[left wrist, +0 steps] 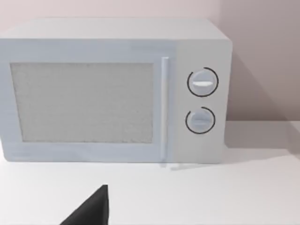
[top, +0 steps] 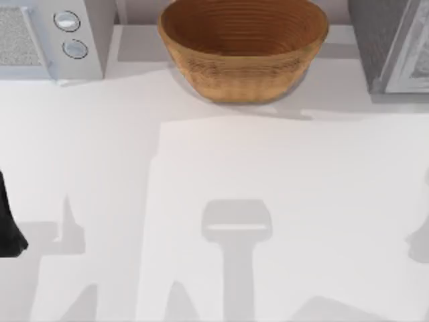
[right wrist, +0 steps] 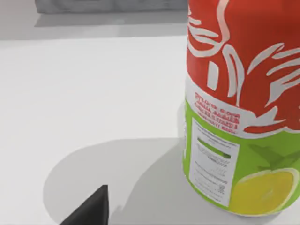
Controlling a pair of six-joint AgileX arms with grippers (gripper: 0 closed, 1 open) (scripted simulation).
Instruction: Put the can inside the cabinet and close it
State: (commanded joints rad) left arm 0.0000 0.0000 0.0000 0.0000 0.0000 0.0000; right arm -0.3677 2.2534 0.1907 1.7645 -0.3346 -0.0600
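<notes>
On the white table [top: 221,201], seen from above and read from left to right, stand one microwave [top: 50,37] at the far left corner, one woven basket [top: 242,47] at the far middle, and one grey cabinet [top: 392,43] at the far right corner. A dark part of the left arm [top: 8,221] shows at the left edge of the table, about halfway toward the near side. The left wrist view faces the microwave [left wrist: 112,91] square on and adds detail that the top view cuts off: one mesh-patterned door window, one upright handle [left wrist: 164,105] and two round knobs [left wrist: 202,101], one above the other; a single dark fingertip of the left gripper [left wrist: 91,211] enters at the frame's edge, and whether this claw is apart or together cannot be told. The right wrist view shows one can [right wrist: 243,103], with a red upper label, a green lower band and a yellow lemon picture, standing upright on the table. One dark fingertip of the right gripper [right wrist: 91,211] lies near the can, apart from it, not touching; whether this claw is apart or together cannot be told.
</notes>
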